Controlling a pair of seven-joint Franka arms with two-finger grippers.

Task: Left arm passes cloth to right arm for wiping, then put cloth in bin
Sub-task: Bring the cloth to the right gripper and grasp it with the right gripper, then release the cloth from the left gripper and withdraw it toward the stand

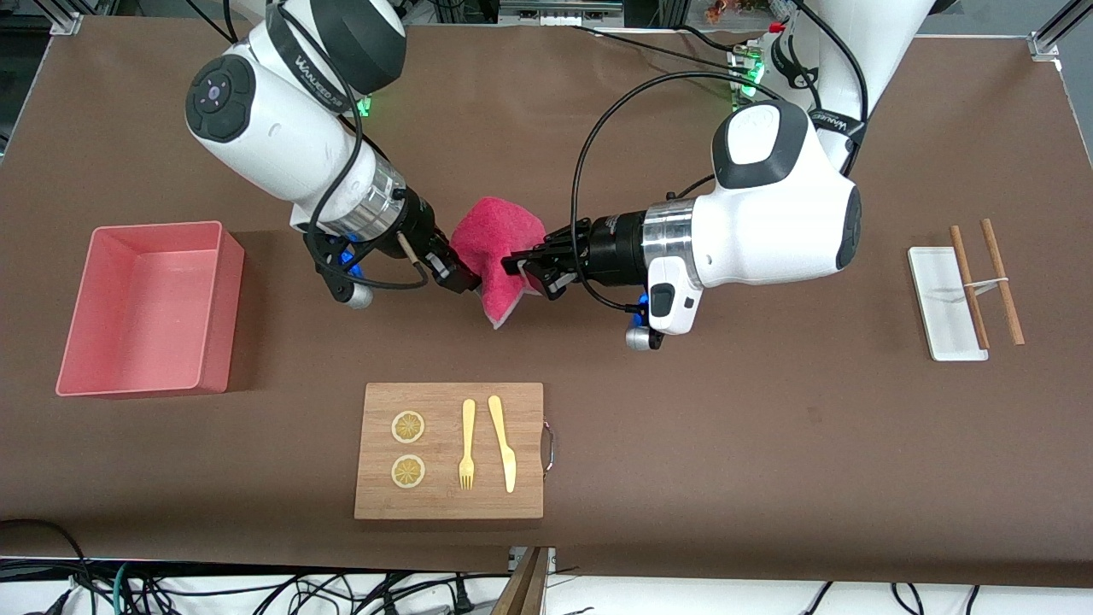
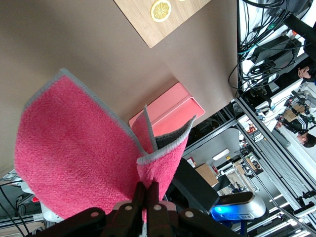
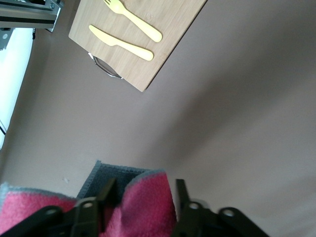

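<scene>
The crimson-pink cloth (image 1: 495,239) hangs in the air over the middle of the table, between the two grippers. My left gripper (image 1: 515,263) is shut on one edge of it. The left wrist view shows the fingers of the left gripper (image 2: 146,185) pinched tight on the cloth (image 2: 74,143), which fans out past them. My right gripper (image 1: 465,278) meets the cloth from the right arm's end. In the right wrist view this right gripper (image 3: 144,183) stands open, with a fold of the cloth (image 3: 145,210) between its fingers. The salmon-pink bin (image 1: 218,316) sits empty at the right arm's end.
A wooden board (image 1: 521,410) lies nearer the front camera than the grippers and carries two lemon slices (image 1: 408,426), a yellow fork (image 1: 467,444) and a knife (image 1: 503,442). A white tray (image 1: 943,299) with chopsticks (image 1: 1001,280) lies at the left arm's end.
</scene>
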